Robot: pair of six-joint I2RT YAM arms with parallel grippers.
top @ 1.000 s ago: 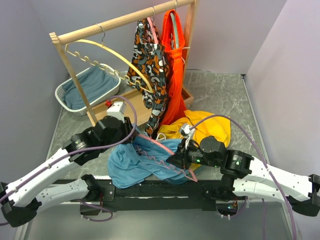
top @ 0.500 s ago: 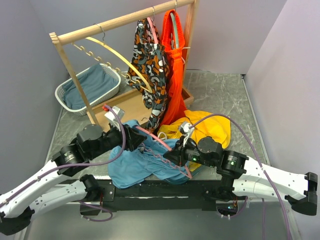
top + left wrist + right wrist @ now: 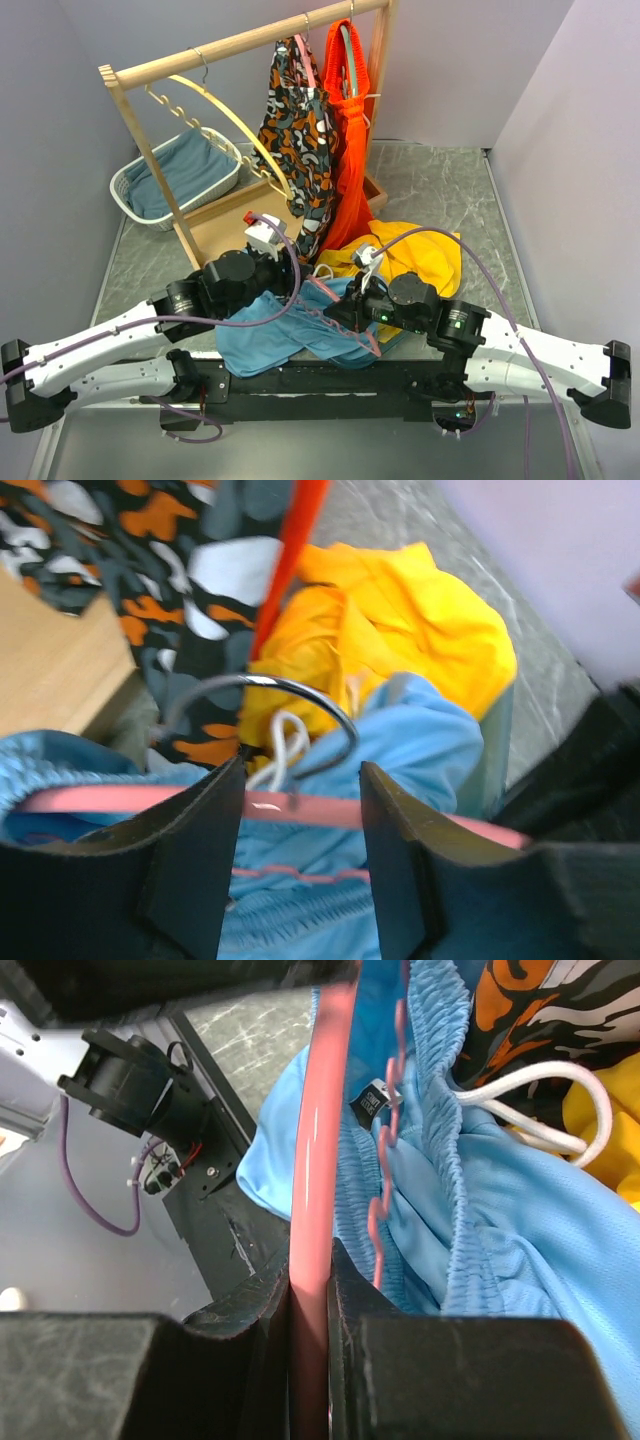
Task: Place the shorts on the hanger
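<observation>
The shorts [image 3: 255, 340] lie bunched at the near edge of the table [image 3: 440, 190], squeezed between both arms, yellow cloth [image 3: 430, 255] just behind (bare room farther back, right). The hanger [image 3: 312, 1160] lies slanted across them, hook toward the rack [image 3: 230, 44]. The right gripper [image 3: 310, 1290] pinches its bar tight. The left gripper [image 3: 302, 785] gapes around the bar, not squeezing.

You won't find legible txt here: small black tag [image 3: 372, 1097] on shorts [image 3: 480, 1230] waistband has print, too blurry to read.
</observation>
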